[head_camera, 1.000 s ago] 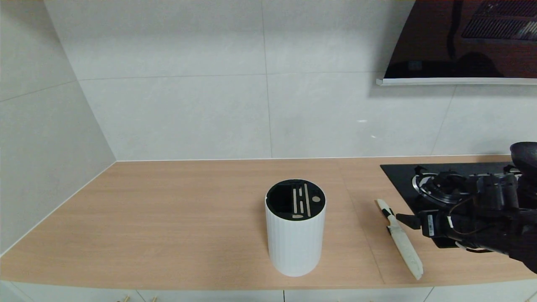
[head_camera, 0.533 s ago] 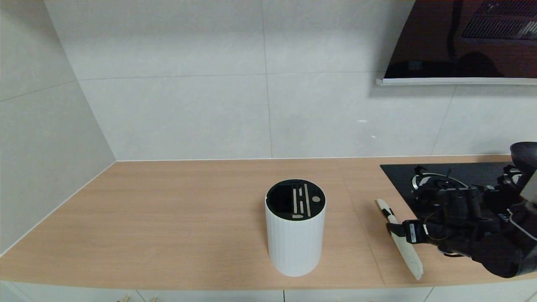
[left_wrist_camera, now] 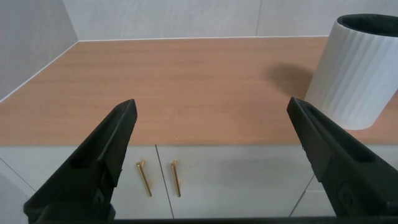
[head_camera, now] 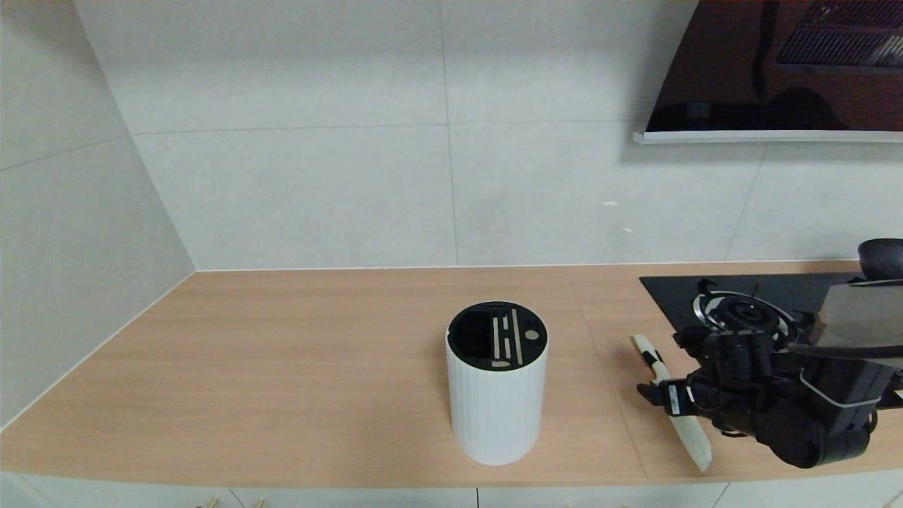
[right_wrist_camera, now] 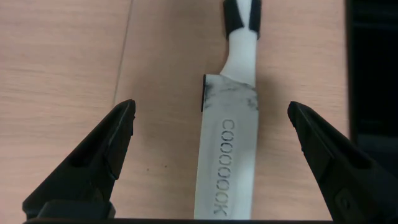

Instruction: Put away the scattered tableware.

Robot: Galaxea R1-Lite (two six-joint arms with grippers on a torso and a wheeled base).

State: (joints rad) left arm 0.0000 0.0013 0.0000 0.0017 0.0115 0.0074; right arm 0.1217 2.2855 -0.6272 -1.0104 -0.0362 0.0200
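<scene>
Only lettering I can spot is a row of dark printed characters running along the white blade of the knife point(right_wrist_camera: 227, 155). There's also a tiny white sticker point(head_camera: 674, 402) on the right arm point(head_camera: 811, 420), way too small to read.

One knife point(head_camera: 691, 436), one white ribbed holder point(head_camera: 497, 395), one gas hob point(head_camera: 676, 296), two brass cabinet handles point(left_wrist_camera: 144, 177).
</scene>
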